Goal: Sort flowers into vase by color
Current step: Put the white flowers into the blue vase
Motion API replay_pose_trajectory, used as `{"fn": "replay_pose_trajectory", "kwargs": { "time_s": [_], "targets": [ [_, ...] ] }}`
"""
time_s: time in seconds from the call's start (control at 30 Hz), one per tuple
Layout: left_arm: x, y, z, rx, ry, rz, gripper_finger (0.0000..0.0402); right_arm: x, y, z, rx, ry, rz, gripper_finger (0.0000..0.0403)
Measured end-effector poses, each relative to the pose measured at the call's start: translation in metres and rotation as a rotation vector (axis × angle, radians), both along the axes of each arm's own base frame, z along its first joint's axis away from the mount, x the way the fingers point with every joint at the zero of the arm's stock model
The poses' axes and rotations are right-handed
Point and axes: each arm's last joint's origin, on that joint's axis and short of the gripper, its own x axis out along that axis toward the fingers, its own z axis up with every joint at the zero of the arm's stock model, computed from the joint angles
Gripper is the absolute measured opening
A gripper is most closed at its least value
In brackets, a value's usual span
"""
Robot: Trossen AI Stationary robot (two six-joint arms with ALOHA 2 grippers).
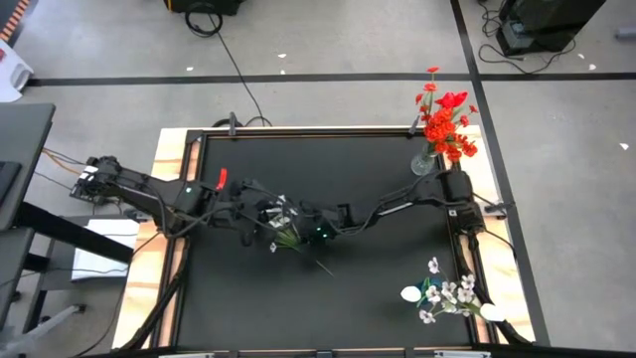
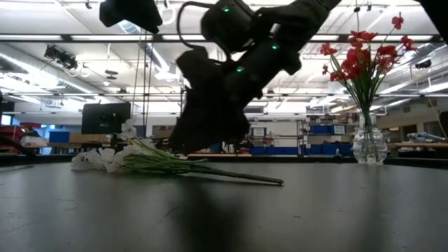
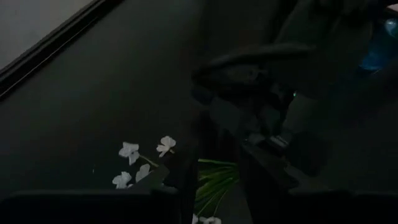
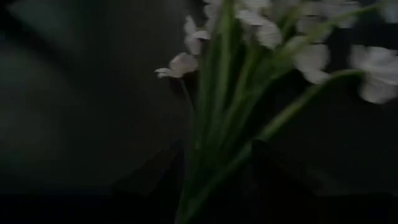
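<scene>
One vase (image 1: 424,164), red flowers (image 1: 447,124) inside

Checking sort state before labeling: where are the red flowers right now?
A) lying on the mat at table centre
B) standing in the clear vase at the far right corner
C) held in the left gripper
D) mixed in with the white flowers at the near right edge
B: the red flowers stand upright in the clear vase at the far right corner, while only white flowers lie at centre.

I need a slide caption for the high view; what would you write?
Both grippers, left and right, meet over a white flower bunch mid-table; red flowers fill the vase.
</scene>
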Motion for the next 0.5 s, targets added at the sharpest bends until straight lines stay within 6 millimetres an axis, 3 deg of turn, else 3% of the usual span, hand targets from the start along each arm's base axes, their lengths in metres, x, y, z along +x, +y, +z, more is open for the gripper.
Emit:
{"fn": "replay_pose_trajectory", "kwargs": {
  "time_s": [0.17,0.5],
  "targets": [
    [-0.006,-0.003,-0.004,-0.011,0.055,-0.002,0.0117,0.018,0.004,-0.001,-0.020,-0.011,-0.015,0.0195],
    [-0.011,-0.004,-0.007,-0.024,0.100,0.023,0.0117,0.042,0.006,-0.032,-0.080,0.081,-0.016,0.0195]
  ]
}}
